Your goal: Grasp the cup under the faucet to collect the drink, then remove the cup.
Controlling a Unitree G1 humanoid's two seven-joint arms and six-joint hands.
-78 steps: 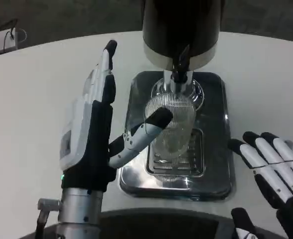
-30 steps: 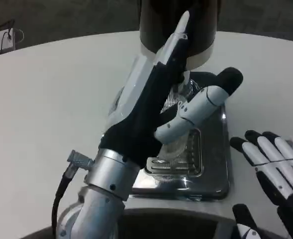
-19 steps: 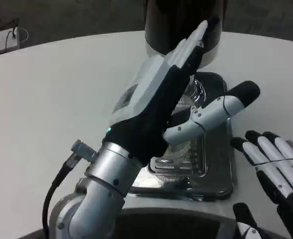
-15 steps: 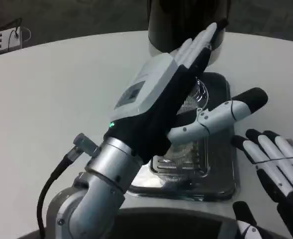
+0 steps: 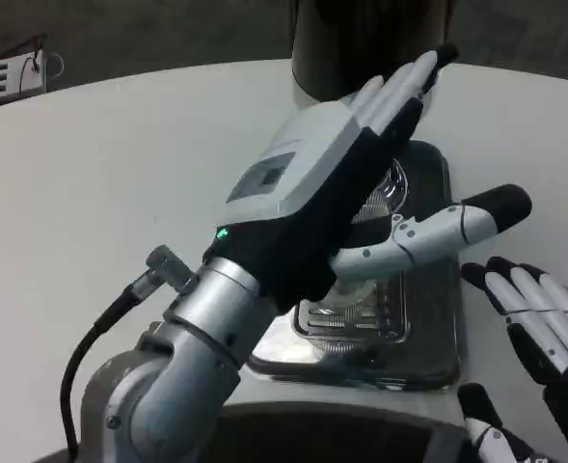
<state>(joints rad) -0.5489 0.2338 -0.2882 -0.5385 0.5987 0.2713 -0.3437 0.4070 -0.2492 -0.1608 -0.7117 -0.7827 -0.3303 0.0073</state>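
Left hand (image 5: pixel 308 207): white back plate with grey rectangular inset, black palm, small green light near wrist. Silver cylindrical forearm (image 5: pixel 182 371), metal connector with black cable (image 5: pixel 86 352). Right hand (image 5: pixel 539 338): white-and-black segmented fingers, black tips.

There's a round white table (image 5: pixel 120 164) in front of me, with a shiny rectangular metal drip tray (image 5: pixel 428 338) sitting on it. Way off at the top left edge I can see a pale slatted thing (image 5: pixel 9 72), too small to make out.

The desk (image 5: pixel 100 164) is white. The tray (image 5: pixel 436 318) is shiny silver. The left hand (image 5: pixel 312 193) is white and black, with a small green light.
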